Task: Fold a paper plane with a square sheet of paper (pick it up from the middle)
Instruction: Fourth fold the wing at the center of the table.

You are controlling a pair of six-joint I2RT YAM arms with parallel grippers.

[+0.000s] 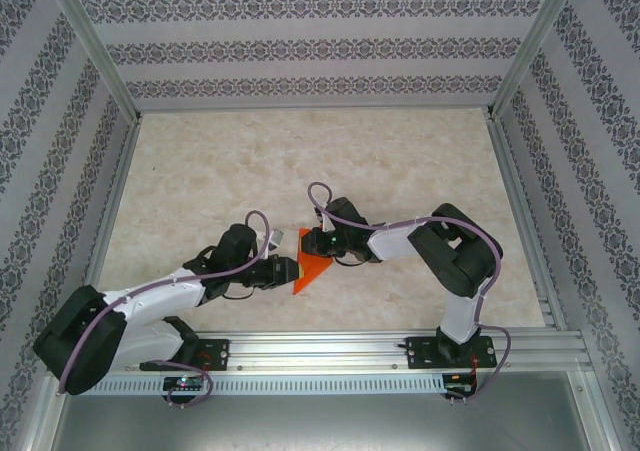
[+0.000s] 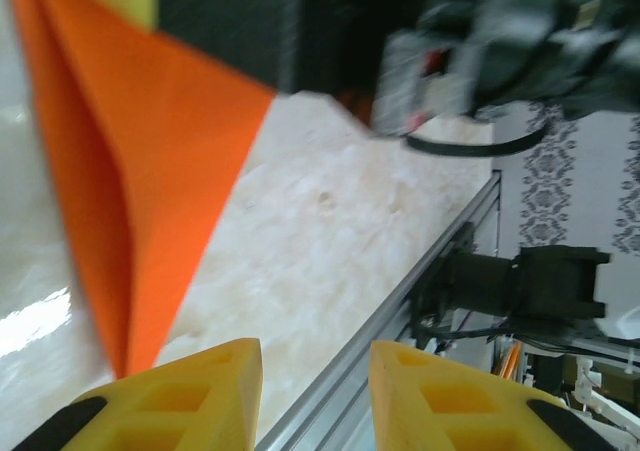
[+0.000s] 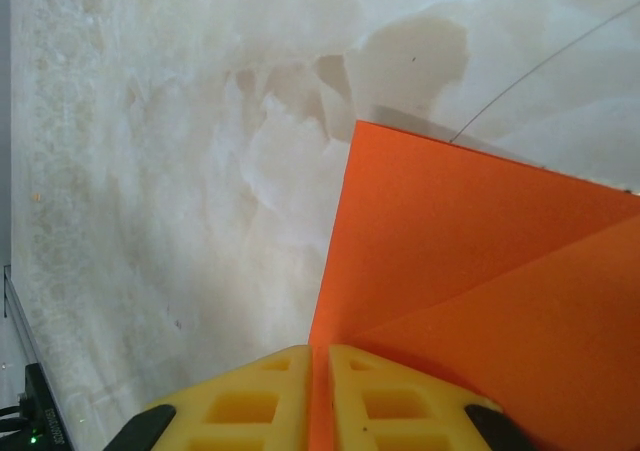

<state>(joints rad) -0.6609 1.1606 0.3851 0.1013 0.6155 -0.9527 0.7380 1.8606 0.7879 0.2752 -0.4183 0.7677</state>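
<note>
place: robot test cell | evidence: aluminium rail frame (image 1: 330, 351), patterned wall panels (image 1: 320, 51), marbled tabletop (image 1: 300, 161)

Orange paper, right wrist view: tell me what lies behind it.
Behind the orange paper, clamped in the right gripper, the pale marbled table shows past its left and upper edges. Whatever lies directly behind the sheet is covered.

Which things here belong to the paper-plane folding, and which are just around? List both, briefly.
Part of the job:
- orange paper, partly folded
- right gripper, shut on the paper's edge
- left gripper, open, near the paper's pointed end

Just there:
- table
- metal rail along the near edge
- patterned walls
</note>
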